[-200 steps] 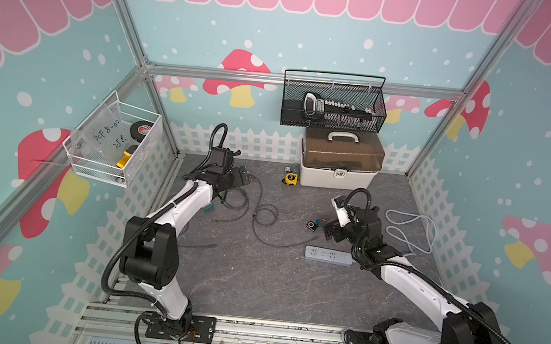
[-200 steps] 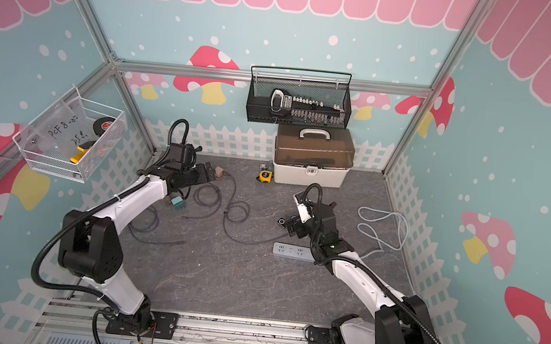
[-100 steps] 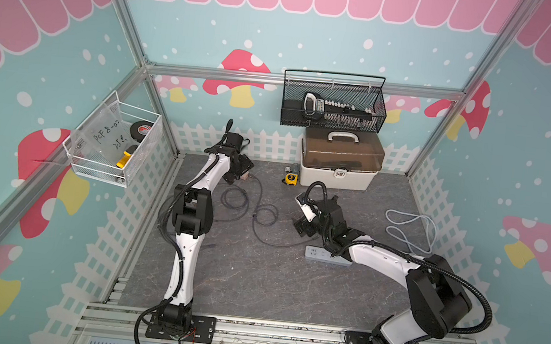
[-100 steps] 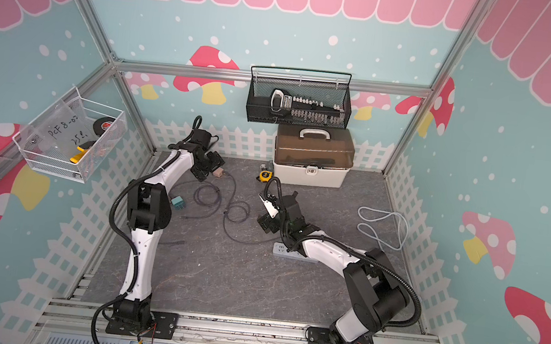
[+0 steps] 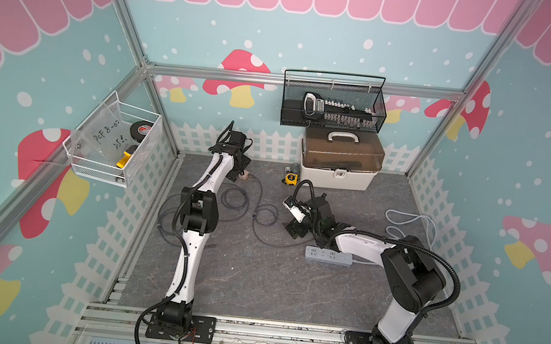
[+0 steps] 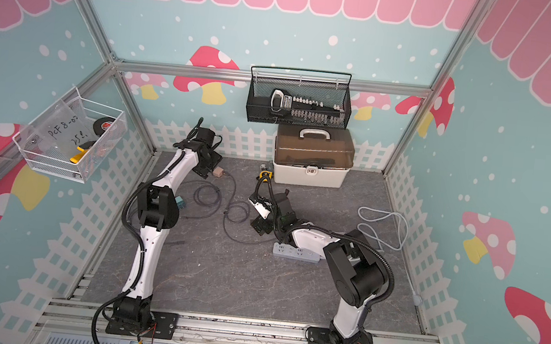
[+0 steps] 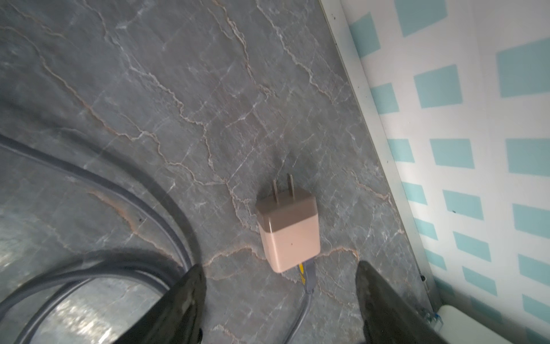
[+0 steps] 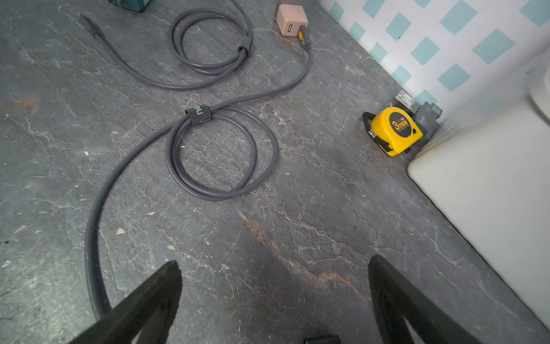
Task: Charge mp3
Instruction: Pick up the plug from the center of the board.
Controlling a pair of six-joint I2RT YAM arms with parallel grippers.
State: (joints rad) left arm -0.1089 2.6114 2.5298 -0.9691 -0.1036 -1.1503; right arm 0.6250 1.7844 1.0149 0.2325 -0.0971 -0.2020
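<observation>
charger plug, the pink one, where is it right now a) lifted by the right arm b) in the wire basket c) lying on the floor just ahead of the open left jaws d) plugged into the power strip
c: the charger plug lies flat on the floor, prongs bare, with the left jaws apart and not touching it.

The charger adapter (image 7: 287,229) is a pale pink block with a darker brown cap and two flat metal prongs. It lies on its side on the grey bench (image 7: 178,89), near the fence wall at the back. A grey cable (image 8: 89,238) is plugged into it by a plug with a yellow mark, and it makes a round coil bound with a strap. The light grey power strip (image 5: 328,256) lies flat, well apart from the adapter. A small teal device (image 6: 180,201) lies near the left side of the bench.
</observation>
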